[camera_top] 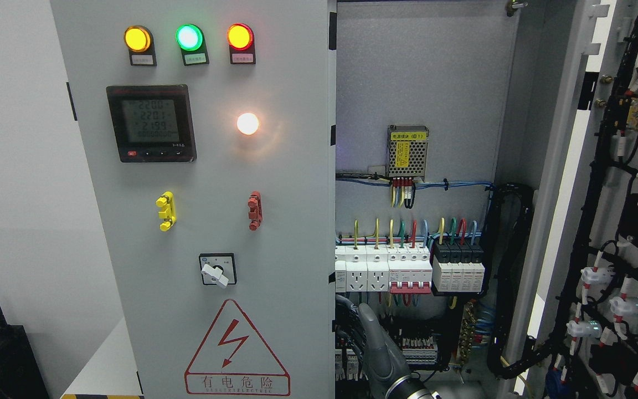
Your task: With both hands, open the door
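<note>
Nearest, at the bottom of the frame just right of centre, the right hand (377, 346) rose on its grey wrist to the free edge of the left door (286, 183). It was tucked into the gap where that door met the open compartment. This looked like the place to get purchase for swinging the door out. How far the hand was open, and whether it had hold of the edge, I could not tell, because its far end was lost among dark cables. The left hand did not show.

The left door filled the centre-left of the frame and appeared closed or nearly so. It carried a warning triangle (236, 349) low down and a selector switch (217, 270) above it. Higher up were a meter (150, 123) and a row of lit lamps (188, 37).

The right door (623, 233) already stood swung wide at the right edge, its wired inner face turned towards us. By my reckoning half the job was done.

Deeper in, the opened bay showed breakers (410, 271) in a row, with a power supply (407, 152) mounted above them on the back panel.
</note>
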### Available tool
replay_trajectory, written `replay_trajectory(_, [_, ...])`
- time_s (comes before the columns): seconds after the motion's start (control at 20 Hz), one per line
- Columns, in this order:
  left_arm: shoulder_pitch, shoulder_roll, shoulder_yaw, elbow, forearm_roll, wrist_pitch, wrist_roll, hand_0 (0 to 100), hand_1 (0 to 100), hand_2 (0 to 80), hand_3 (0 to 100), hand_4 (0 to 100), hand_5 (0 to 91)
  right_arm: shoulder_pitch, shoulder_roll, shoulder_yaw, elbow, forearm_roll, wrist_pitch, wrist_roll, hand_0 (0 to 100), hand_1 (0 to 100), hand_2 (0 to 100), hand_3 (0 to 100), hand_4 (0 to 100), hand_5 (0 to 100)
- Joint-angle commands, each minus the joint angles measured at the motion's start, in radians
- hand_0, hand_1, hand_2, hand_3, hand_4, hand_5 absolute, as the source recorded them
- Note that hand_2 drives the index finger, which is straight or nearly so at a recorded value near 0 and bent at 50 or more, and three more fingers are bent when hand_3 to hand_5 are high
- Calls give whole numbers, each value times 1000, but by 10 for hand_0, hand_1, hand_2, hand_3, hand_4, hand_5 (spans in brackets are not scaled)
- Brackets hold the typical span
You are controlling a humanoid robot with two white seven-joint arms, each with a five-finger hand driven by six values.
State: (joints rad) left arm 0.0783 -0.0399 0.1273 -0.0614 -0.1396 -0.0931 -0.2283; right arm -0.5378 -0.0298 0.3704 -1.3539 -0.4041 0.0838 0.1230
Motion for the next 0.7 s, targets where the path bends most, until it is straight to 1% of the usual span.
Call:
replay_trajectory(0.0, [0,0,0,0,0,-1,0,0,0,0,0,31,0,-14,-9,2,6,-18,4,1,0,0,0,0,0,0])
replay_trajectory(0.2, [0,0,-2,0,0,0,0,0,0,0,0,31,0,-24,-9,2,9,-19,4,1,0,0,0,0,0,0])
replay_trajectory(0.35, [0,0,0,0,0,-1,0,0,0,0,0,31,0,-24,-9,2,7,-35,11,26,0,0,0,0,0,0])
replay_trajectory(0.65, [0,0,0,0,0,1,0,0,0,0,0,32,0,-25,-10,2,7,-39,17,33,0,0,0,0,0,0])
